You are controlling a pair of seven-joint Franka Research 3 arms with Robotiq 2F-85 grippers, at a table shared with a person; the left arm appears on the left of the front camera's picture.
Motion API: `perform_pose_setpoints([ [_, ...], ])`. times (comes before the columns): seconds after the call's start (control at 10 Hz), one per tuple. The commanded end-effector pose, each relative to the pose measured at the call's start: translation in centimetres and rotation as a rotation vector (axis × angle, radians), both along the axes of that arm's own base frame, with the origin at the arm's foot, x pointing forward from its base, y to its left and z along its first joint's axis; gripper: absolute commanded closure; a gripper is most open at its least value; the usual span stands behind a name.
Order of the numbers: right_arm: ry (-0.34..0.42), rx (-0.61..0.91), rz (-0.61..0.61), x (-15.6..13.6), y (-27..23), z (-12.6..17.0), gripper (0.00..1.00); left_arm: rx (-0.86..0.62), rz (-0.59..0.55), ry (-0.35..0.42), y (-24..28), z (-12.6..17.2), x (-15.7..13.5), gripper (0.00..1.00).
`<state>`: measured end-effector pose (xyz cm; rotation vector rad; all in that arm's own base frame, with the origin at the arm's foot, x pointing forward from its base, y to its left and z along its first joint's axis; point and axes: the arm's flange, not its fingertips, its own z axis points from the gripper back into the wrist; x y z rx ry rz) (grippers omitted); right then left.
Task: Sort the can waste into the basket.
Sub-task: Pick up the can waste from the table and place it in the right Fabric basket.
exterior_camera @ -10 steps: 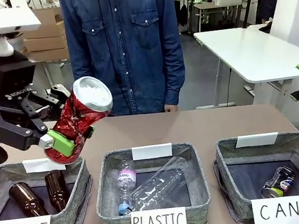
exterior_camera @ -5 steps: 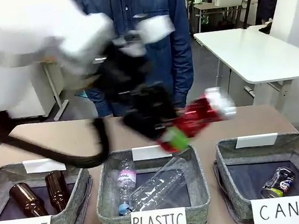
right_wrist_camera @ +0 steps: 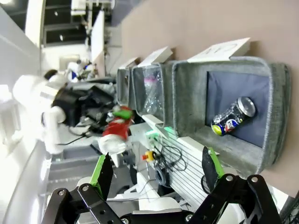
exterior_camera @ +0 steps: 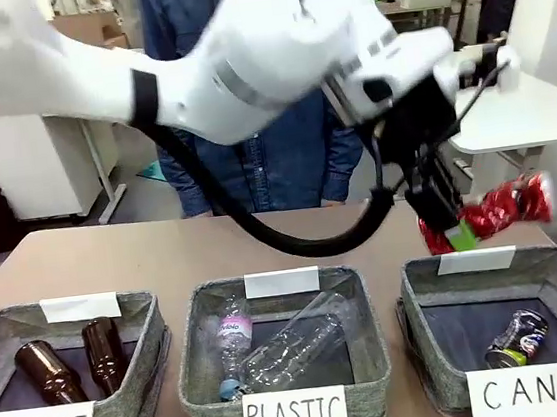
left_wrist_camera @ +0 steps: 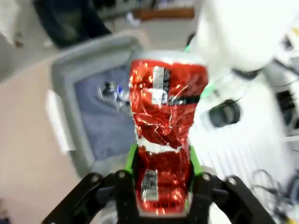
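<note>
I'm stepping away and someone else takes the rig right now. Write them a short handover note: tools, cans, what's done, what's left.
Left tool: shut on the crushed red can, held in the air above the far rim of the CAN basket.
Right tool: open, holding nothing, off to the side of the CAN basket.
Dark can: lying inside the CAN basket.
Done: dark can sorted; red can picked up and carried across.
Left: bring the red can over the basket's opening, release it, pull the left arm back.
</note>
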<state>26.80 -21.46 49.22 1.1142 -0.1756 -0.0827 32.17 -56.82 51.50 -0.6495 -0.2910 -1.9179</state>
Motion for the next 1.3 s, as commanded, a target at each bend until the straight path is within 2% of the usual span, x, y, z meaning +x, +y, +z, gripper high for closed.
perform_pose_setpoints([
  [0.0, -0.003, -0.013, 0.019, 0.9, 0.2, 0.5, 0.0, 0.081, 0.011, 0.045, -5.8, -0.7, 2.3, 0.53],
  [0.2, -0.003, -0.013, 0.019, 0.9, 0.2, 0.5, 0.0, 0.178, 0.006, 0.047, -8.1, -3.9, 2.2, 0.53],
  [0.4, -0.003, -0.013, 0.019, 0.9, 0.2, 0.5, 0.0, 0.219, 0.018, 0.015, -8.1, -4.0, 2.2, 0.53],
  [0.6, -0.003, -0.013, 0.019, 0.9, 0.2, 0.5, 0.0, 0.231, 0.012, 0.007, -7.8, -3.8, 2.1, 0.0],
  [1.2, -0.003, -0.013, 0.019, 0.9, 0.2, 0.5, 0.0, 0.209, 0.024, 0.011, -6.3, -3.1, 1.8, 0.0],
])
